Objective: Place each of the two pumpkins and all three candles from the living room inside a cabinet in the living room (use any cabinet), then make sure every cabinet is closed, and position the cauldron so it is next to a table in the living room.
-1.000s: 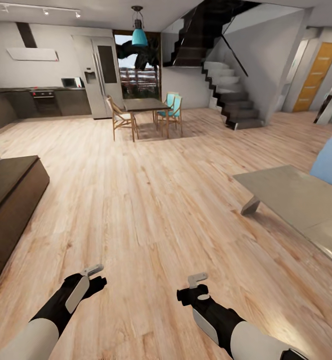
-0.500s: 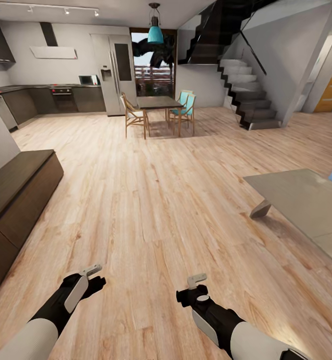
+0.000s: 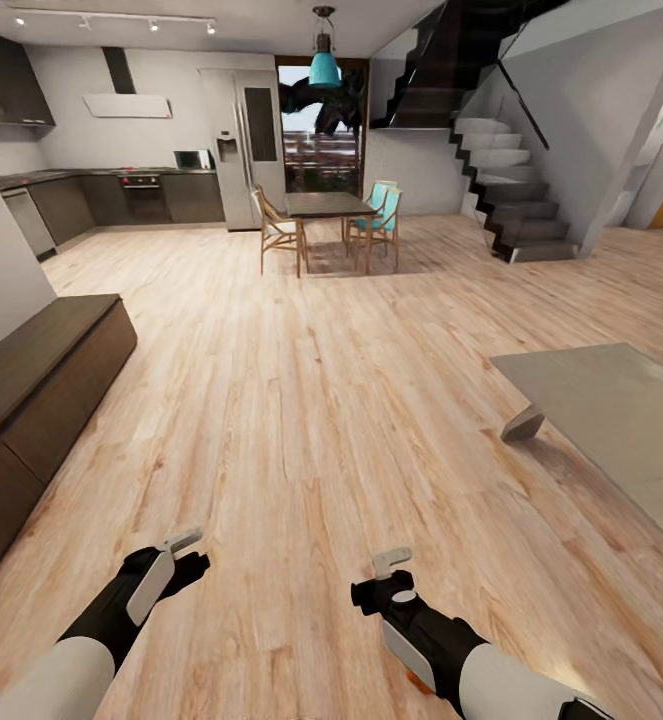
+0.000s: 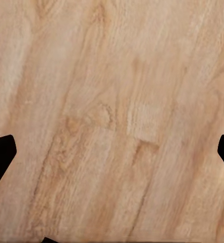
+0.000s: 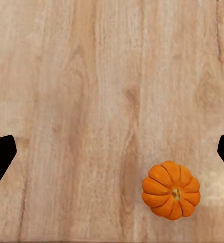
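Pumpkin (image 5: 171, 190) on the floor, sitting upright on the pale wood boards (image 5: 91, 101) right beneath the right gripper (image 5: 112, 152), whose two dark fingertips sit far apart at the edges of the right wrist view with nothing between them; a sliver of orange peeks out under the right forearm in the head view too. The left gripper (image 4: 112, 152) hangs just as spread over bare planks, holding nothing. Out to the left stands the long dark cabinet (image 3: 41, 380), every drawer front flush as far as can be seen, and off to the right the coffee table (image 3: 611, 420) with its slanted leg. By my reading, this is the fetching stage: nothing picked up yet, no candles or cauldron in sight. The next move calls for turning further left, both arms held as they are and nothing grasped, then heading for the cabinet and pulling a drawer.
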Robot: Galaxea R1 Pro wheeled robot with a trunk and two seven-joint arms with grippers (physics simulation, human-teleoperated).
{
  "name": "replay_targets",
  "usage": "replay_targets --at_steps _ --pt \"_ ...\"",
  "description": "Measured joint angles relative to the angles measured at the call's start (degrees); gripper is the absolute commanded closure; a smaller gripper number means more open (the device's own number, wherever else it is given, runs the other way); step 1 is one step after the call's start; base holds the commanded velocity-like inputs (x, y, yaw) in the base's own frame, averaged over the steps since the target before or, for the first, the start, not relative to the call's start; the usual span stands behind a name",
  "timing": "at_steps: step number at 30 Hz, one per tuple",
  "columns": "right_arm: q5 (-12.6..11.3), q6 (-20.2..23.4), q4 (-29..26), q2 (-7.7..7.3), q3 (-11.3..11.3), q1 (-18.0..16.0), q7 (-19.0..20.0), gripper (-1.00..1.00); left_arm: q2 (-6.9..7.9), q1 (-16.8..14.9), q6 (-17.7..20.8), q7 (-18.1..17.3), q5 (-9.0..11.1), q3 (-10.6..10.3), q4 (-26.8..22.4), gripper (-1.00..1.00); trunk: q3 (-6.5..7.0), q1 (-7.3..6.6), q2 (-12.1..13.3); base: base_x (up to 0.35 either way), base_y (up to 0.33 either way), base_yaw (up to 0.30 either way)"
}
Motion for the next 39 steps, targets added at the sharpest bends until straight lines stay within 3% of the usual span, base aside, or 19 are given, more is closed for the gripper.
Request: replay_targets --at_steps 39 --pt "0.0 -0.7 -1.6 -0.10 0.1 0.0 -0.4 -1.00 -0.02 0.0 0.0 0.0 -0.1 0.3 0.0 -1.00 0.00 -0.01 0.0 -0.003 -0.016 0.276"
